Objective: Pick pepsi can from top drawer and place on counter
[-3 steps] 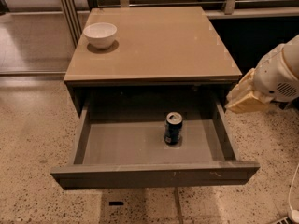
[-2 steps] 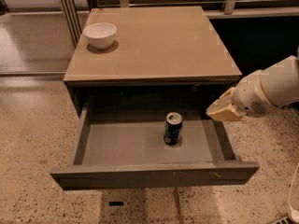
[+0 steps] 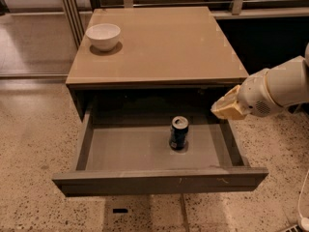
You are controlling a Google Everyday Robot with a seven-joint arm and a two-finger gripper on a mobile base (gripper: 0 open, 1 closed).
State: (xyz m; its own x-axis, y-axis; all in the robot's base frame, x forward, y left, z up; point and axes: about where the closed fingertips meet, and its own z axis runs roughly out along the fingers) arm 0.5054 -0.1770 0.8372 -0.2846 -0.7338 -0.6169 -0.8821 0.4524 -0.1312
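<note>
The pepsi can (image 3: pixel 179 133) stands upright on the flat grey bottom of the top drawer (image 3: pixel 130 151), a little right of its middle. The drawer is pulled fully out. The tan counter (image 3: pixel 159 42) is the top of the cabinet above it. My gripper (image 3: pixel 226 108), with cream-coloured fingers on a white arm, reaches in from the right. It hovers over the drawer's right side, to the right of the can and above it, apart from it.
A white bowl (image 3: pixel 103 36) sits on the counter's back left corner. Metal railing posts (image 3: pixel 72 8) and a dark wall stand behind the cabinet. Speckled terrazzo floor (image 3: pixel 34 144) surrounds the cabinet on the left and front.
My gripper and arm have moved left, from beyond the drawer's right edge to over its right side, closer to the can. The can, drawer and bowl have not moved.
</note>
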